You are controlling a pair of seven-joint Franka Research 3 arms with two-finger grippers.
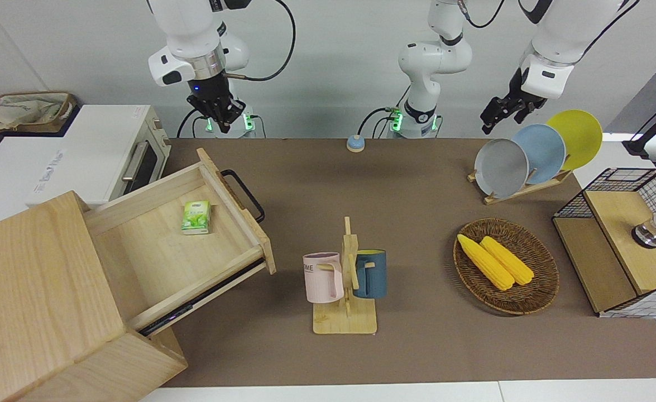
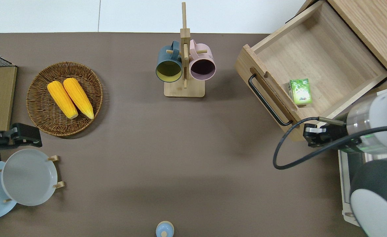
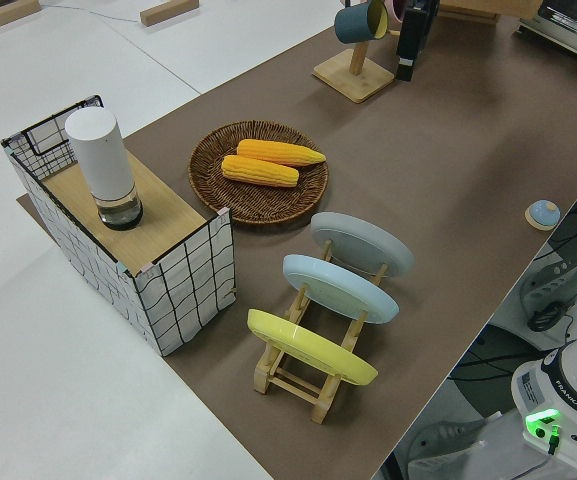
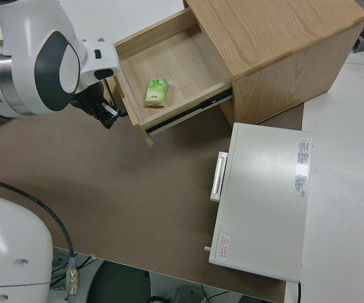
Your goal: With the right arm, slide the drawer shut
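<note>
The drawer point(image 2: 315, 62) stands fully pulled out of the cabinet point(image 1: 37, 290) at the right arm's end of the counter point(image 2: 180, 148). Your right tool point(image 2: 312, 135) hangs over its front corner; it is shut. Pushing on that corner may jam the drawer.

**Bystanders Around the Mug Rack**

A wooden mug rack point(image 1: 345, 290) holds a pink mug point(image 1: 322, 277) and a blue mug point(image 1: 370, 273). Toward the left arm's end from it sits a wicker basket point(image 1: 534, 298) with two corn cobs point(image 1: 495, 261). Nearer the robots than the rack lies a small blue puck point(image 1: 355, 143).
</note>
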